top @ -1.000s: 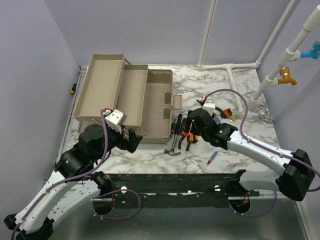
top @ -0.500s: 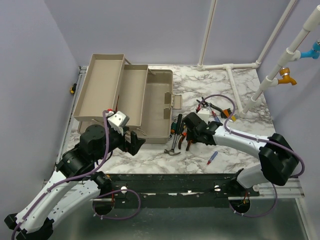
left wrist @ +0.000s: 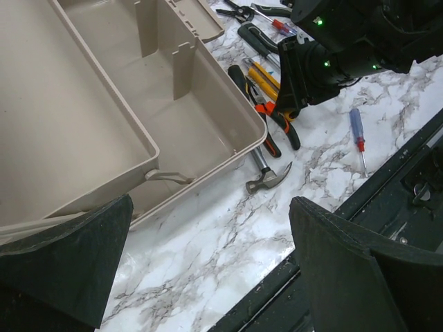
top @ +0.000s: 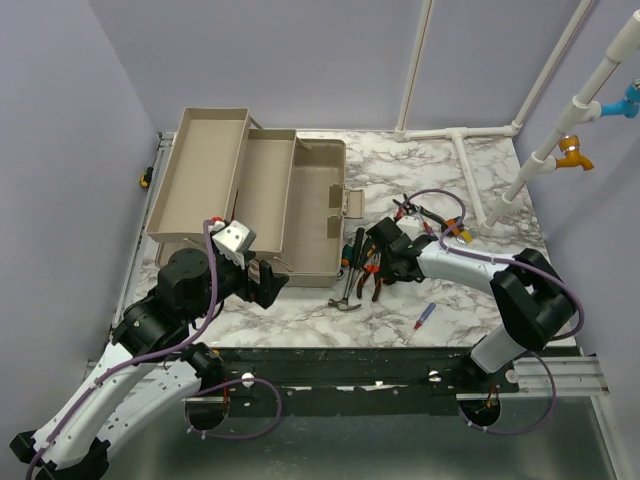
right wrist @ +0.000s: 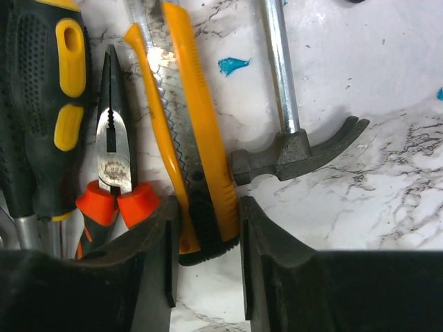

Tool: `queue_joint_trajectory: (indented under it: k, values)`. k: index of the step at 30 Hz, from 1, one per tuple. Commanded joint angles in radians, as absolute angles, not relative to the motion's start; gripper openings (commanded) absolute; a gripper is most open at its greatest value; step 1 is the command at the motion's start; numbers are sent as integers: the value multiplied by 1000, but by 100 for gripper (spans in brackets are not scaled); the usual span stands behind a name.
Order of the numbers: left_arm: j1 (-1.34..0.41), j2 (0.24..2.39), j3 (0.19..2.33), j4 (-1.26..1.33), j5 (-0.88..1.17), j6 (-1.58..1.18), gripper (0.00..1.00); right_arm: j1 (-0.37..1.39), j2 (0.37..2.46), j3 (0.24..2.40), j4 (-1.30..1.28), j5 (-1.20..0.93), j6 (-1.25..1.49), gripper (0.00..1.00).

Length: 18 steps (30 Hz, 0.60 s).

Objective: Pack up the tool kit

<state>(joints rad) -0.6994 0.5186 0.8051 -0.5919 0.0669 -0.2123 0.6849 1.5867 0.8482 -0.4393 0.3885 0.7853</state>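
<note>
The beige toolbox [top: 318,205] stands open at the left, its fold-out trays [top: 205,180] raised and empty; it also fills the left wrist view [left wrist: 201,131]. Small tools lie beside it: a hammer [top: 347,300] [right wrist: 297,152], orange-handled pliers [right wrist: 114,173], a black-and-yellow screwdriver [right wrist: 48,104] and a yellow folding saw [right wrist: 201,124]. My right gripper [top: 376,262] [right wrist: 205,207] is down on this pile, and its jaws close on the saw's near end, which lies on the table. My left gripper [top: 270,283] [left wrist: 211,228] is open and empty above the table by the toolbox's front corner.
A blue screwdriver [top: 424,317] [left wrist: 357,131] lies alone near the front edge. More tools, including pliers [top: 412,210] and an orange-and-black item [top: 456,232], lie behind the right arm. White pipes [top: 470,170] run along the back right. A black rail [top: 350,365] edges the table front.
My right arm has folded inward and its gripper has settled lower onto the tool pile, over the yellow saw. My left arm has shifted only slightly.
</note>
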Motion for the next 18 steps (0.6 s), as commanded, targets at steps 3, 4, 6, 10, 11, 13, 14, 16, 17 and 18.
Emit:
queue_joint_trajectory:
  k: [3, 4, 6, 10, 11, 13, 14, 16, 17, 18]
  values:
    - [-665, 505, 796, -572, 90, -208, 99, 679, 1564, 851, -472, 408, 810, 26]
    - [-663, 500, 796, -572, 91, -209, 98, 679, 1534, 856, -490, 421, 813, 25]
    - [-663, 493, 793, -572, 88, -212, 99, 679, 1465, 874, -529, 439, 818, 21]
    - [-661, 473, 790, -574, 74, -216, 98, 678, 1316, 926, -555, 425, 792, 20]
    - [-660, 467, 790, -574, 70, -217, 98, 678, 1285, 936, -543, 404, 781, 20]
    - [-655, 452, 792, -573, 54, -218, 99, 679, 1225, 940, -463, 328, 735, 20]
    - [-651, 442, 792, -573, 45, -219, 99, 680, 1201, 940, -404, 280, 709, 20]
    - [-640, 420, 787, -570, 22, -226, 99, 679, 1191, 959, -307, 172, 694, 18]
    - [-635, 406, 786, -568, 9, -232, 98, 680, 1204, 979, -272, 121, 697, 18]
    - [-631, 394, 783, -565, -18, -238, 99, 680, 1224, 1004, -238, 71, 702, 18]
